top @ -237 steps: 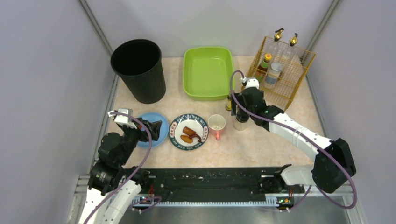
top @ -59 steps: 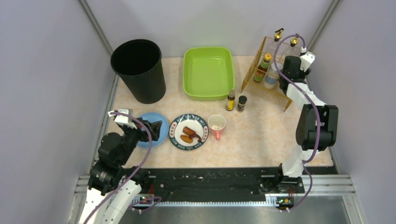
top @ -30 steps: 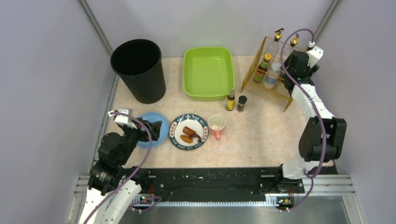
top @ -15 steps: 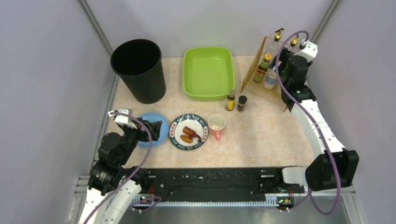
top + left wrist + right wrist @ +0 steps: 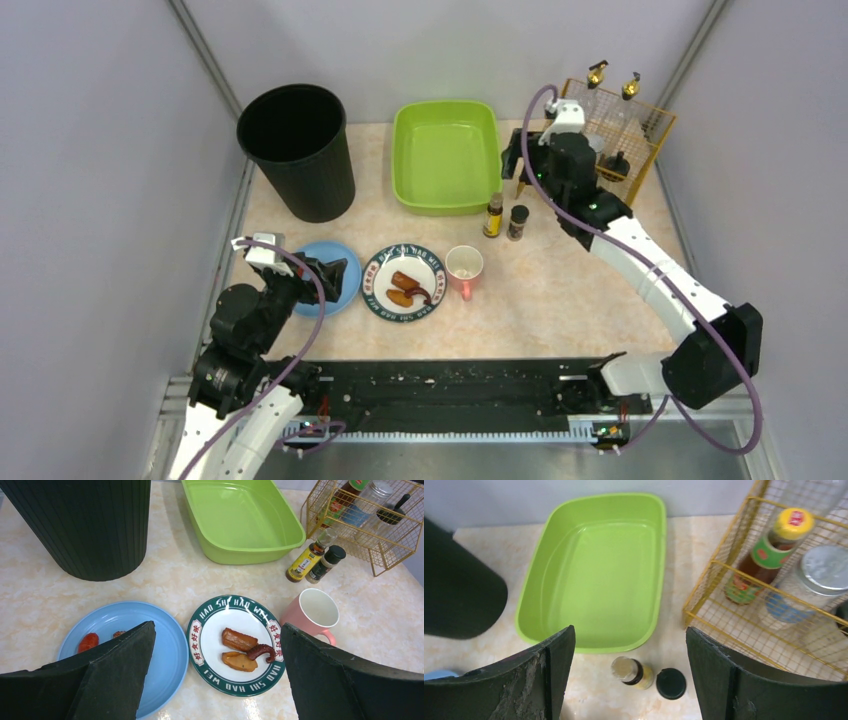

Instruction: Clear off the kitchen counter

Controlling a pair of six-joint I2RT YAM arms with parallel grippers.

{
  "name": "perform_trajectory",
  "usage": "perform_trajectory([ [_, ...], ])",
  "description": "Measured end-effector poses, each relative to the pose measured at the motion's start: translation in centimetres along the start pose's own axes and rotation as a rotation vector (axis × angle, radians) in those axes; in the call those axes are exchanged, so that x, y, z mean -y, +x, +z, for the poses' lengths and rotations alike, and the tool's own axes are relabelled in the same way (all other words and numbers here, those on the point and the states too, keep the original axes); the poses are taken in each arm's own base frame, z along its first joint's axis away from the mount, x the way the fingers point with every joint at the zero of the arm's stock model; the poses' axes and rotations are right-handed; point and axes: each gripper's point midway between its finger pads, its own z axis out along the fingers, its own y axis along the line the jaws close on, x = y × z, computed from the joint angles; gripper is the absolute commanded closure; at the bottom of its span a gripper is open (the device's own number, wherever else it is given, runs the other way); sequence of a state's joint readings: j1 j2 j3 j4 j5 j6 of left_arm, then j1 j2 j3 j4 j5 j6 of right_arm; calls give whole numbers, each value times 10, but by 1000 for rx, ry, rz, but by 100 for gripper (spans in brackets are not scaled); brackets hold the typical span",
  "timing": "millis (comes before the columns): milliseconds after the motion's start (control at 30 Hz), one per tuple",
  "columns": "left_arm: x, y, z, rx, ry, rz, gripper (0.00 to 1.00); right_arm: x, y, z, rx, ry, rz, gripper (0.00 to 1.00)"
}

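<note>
Entry: tabletop. Beige, stone-look, faintly speckled with paler cloudy patches, slightly glossy. We find it spanning wall to wall beyond the black rail.

We count on it: black bin, lime-green tub, yellow wire rack, amber bottle, black-capped jar, pink mug, printed plate with food, blue plate.

Left fingers: spread wide above both plates, grasping nothing. Right fingers: apart between tub and rack, empty.
</note>
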State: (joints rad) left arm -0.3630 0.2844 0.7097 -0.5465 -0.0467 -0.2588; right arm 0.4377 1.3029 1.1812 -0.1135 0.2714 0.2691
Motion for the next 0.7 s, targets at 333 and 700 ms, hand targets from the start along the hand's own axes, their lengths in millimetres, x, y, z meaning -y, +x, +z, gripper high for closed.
perform_trajectory([
  [333,-1,1,1,-6,-6,0,1,-41,64,14,-172,-82,-138,21],
  [700,-1,3,4,-19,-8,1,1,-41,93,26,-226,-65,-168,24],
])
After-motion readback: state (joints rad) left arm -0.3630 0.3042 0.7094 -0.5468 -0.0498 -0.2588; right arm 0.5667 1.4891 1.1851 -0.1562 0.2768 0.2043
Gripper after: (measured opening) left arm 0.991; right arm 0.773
